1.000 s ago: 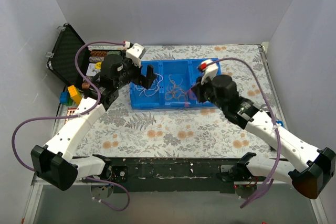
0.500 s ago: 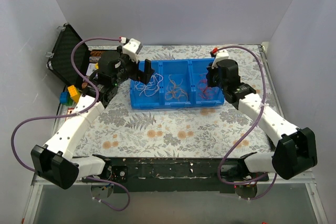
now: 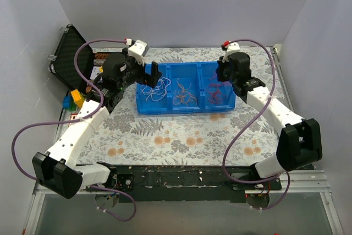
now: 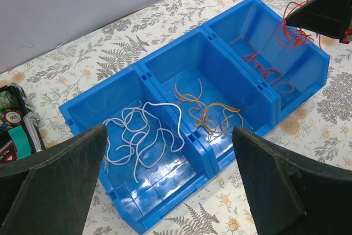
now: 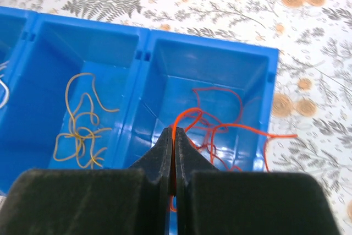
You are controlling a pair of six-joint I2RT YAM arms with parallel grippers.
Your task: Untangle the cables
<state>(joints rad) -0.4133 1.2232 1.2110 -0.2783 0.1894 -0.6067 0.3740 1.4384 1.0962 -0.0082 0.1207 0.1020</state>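
At the nine o'clock end of the blue tray [image 3: 165, 109], the left gripper [image 4: 169, 133] hovers with its fingers spread wide and holding nothing. It is above the compartment where the white cables [image 4: 143, 130] lie in loose curls. One compartment toward three o'clock, the orange-yellow cables [image 4: 209, 111] sit walled off from the rest. At the three o'clock end, the right gripper [image 5: 172, 136] has its fingers pinched tight on a red cable [image 5: 192, 112]. It holds this above the last compartment, where the other red cables [image 4: 264, 70] lie, and one red strand reaches past the rim toward three o'clock. The sorting looks nearly complete, and the step in hand appears to be placing this red strand. To do it well, the right arm should sink low into the compartment before letting go, since springy wire tends to hop out. It should also draw the stray end back toward nine o'clock, inside the wall.
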